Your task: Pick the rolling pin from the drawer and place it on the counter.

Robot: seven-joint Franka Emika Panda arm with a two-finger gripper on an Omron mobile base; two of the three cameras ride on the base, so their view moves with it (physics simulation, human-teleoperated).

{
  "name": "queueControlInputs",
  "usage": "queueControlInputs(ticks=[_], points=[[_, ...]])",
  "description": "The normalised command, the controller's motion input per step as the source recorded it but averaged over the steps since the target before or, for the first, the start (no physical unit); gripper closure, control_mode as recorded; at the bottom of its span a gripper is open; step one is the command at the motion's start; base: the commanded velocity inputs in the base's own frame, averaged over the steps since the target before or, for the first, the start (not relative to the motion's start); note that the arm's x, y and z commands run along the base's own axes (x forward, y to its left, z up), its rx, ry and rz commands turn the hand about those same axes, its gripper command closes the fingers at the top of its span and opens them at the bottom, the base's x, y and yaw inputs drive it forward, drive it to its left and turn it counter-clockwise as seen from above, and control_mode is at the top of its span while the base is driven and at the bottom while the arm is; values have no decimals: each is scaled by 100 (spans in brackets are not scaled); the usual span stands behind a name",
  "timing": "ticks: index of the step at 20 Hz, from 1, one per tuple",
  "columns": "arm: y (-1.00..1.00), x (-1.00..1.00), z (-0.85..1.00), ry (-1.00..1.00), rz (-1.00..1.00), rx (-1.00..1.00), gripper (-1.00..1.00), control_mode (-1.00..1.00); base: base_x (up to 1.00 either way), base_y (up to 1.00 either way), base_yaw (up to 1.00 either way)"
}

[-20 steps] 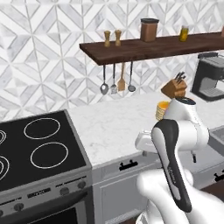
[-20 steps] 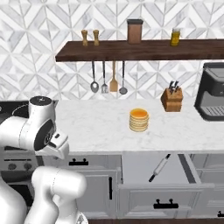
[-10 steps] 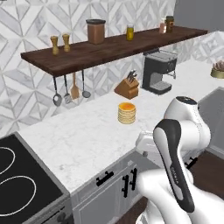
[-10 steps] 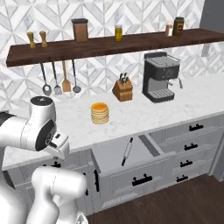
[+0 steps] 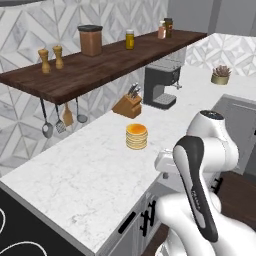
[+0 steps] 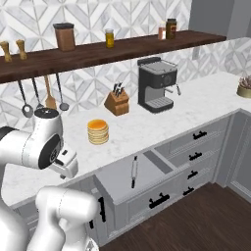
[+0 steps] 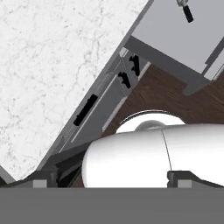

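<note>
Clearly apart from the gripper, whose jaws stand spread and hold nothing, the rolling pin lies in the open drawer, below the counter edge.

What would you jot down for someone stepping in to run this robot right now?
Gripper: only the fingertips show in the hand view; they are far apart, so it is open. It holds nothing.
The rolling pin lies in the open drawer, untouched.
The counter is above it, with a pancake stack, knife block and coffee machine.
Done: the drawer is open.
Left: reach in, grasp the pin, lift it and set it on the counter.
</note>
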Motion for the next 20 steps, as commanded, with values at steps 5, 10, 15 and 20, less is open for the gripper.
queueControlInputs(ticks=[5,10,15,20], points=[[0,-30,-5,1,-1,0,-100,-100,0,0,0],[-74,-9,-1,4,-6,9,-100,-100,0,0,0],[-92,51,0,16,1,11,-100,-100,0,0,0],[-94,83,-2,4,10,9,-100,-100,0,0,0]])
